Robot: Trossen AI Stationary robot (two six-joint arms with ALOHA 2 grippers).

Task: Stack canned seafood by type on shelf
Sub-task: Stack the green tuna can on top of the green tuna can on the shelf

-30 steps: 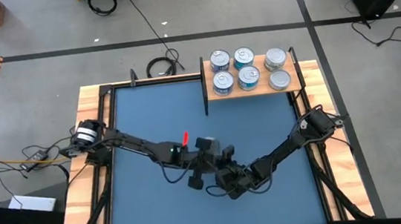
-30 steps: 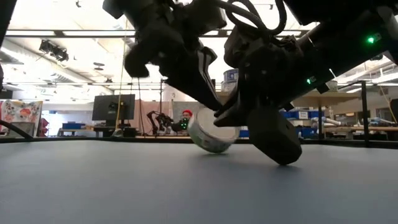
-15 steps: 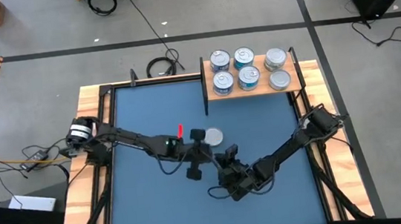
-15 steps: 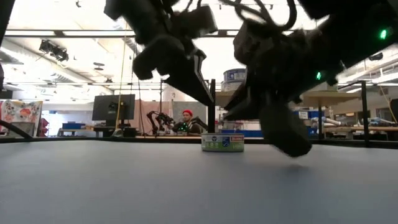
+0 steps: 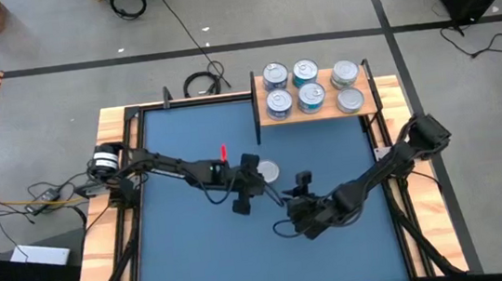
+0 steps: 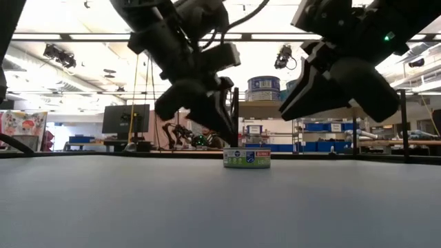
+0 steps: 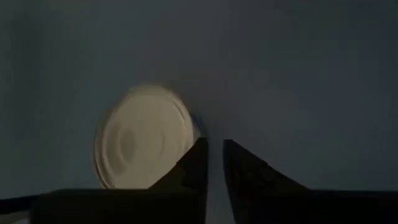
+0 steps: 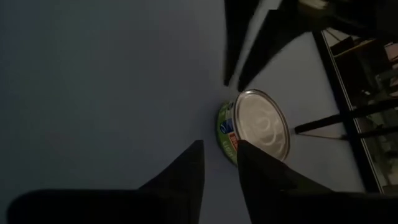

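Silver-topped, the green-labelled tin (image 5: pixel 268 170) is now sitting flat on the blue desk (image 5: pixel 188 250), lid up and axis vertical, no longer tilted between the claws. The left claw (image 5: pixel 253 179) is hovering just beside it, released and slightly parted; the right claw (image 5: pixel 299 189) is lifting away nearer, parted, empty.

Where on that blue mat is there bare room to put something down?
The blue mat is bare along its left side and front edge, and between the shelf and the right arm. It is crowded mid-mat, where the left claw and right claw hang by the lone tin.
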